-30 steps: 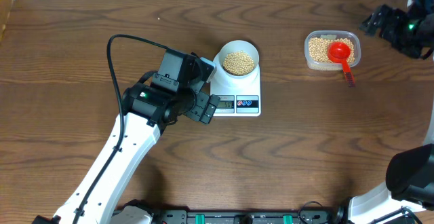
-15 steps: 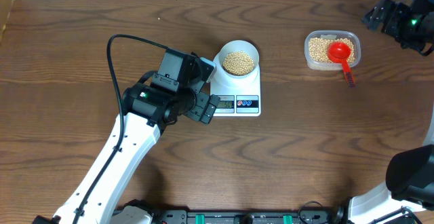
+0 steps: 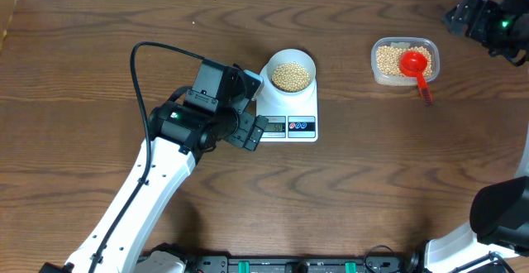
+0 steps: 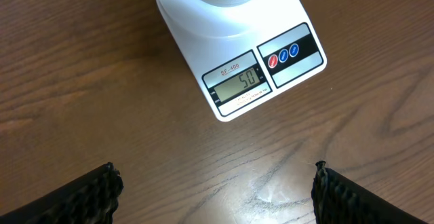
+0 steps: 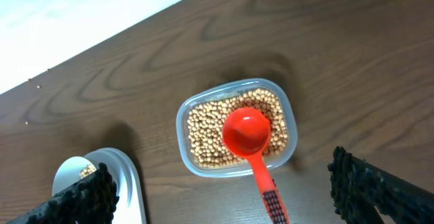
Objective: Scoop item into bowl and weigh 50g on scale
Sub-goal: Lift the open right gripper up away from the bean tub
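- Overhead: bowl [image 3: 291, 55] of beans [image 3: 291, 76] sits on the far end of the scale [image 3: 285, 106]. Left gripper [image 3: 248, 106] is just beside the scale's left edge. Right gripper [image 3: 457, 16] is at the far right, apart from the clear tub [image 3: 403, 41].
- Left wrist: display [image 4: 242, 80] reads 50. Jaws spread wide over bare table [image 4: 81, 81], empty.
- Right wrist: jaws spread, gripping nothing. Red scoop [image 5: 247, 132] lies released on the beans in the tub, handle over the rim.
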Tool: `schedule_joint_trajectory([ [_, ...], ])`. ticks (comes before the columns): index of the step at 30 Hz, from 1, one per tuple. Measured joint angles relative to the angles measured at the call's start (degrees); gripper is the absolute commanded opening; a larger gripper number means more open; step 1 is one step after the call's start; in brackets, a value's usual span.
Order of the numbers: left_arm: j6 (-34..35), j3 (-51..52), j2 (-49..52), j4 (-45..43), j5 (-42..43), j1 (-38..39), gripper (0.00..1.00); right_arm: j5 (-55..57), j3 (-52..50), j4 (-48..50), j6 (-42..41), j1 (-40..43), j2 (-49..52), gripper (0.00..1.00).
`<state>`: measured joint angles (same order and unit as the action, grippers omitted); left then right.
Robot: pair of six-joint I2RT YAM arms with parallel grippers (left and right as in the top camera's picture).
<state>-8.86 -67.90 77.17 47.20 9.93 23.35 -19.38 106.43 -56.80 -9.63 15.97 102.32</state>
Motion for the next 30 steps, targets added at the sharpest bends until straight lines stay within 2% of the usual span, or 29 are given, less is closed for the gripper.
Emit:
schedule_joint_trajectory([
  [30, 0.0, 0.0, 0.0, 0.02, 0.0, 0.0, 0.92, 0.11, 0.0, 1.99, 2.49, -1.81, 0.0, 0.99],
])
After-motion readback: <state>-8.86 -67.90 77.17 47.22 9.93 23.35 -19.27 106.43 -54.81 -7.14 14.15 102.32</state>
